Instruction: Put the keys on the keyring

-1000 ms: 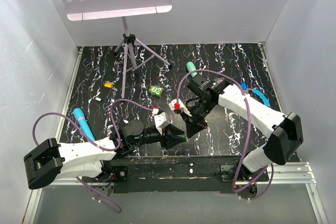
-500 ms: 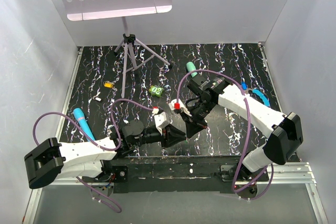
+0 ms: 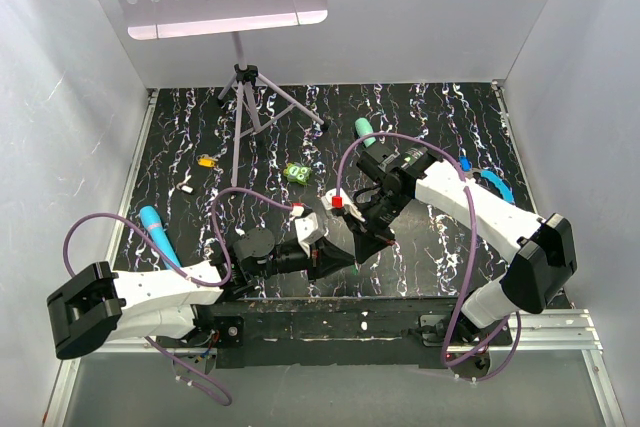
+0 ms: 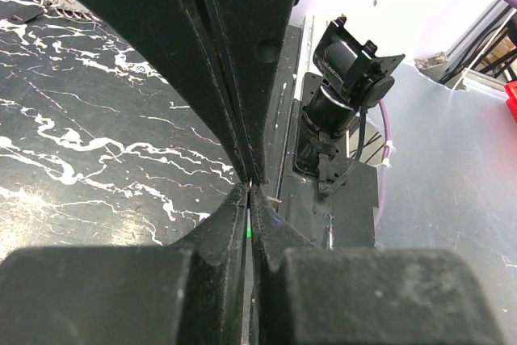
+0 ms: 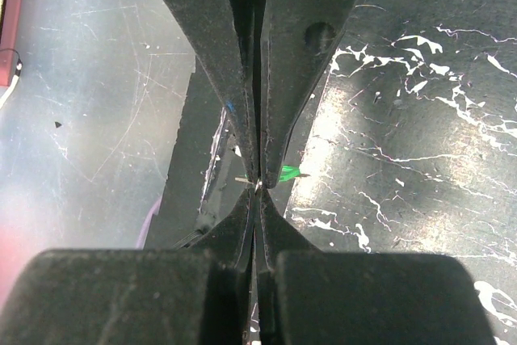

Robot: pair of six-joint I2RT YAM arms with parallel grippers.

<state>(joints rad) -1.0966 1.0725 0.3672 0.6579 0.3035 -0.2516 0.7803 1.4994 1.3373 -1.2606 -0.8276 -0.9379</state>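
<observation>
The left gripper (image 4: 248,187), spread a moment ago, now pinches the green key (image 5: 289,173) right at the squeezed-together right gripper (image 5: 257,187), so the key seems to change hands.

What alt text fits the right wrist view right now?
Two shut black pincers meet tip to tip mid-frame: the right pincer from below, the left pincer from above. A light-green key juts out beside the tips, over black marbled tabletop.

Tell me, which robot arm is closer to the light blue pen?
Left. The left arm lies right beside the light blue pen, just in front of its near end. The right arm is far away, over on the opposite side.
</observation>
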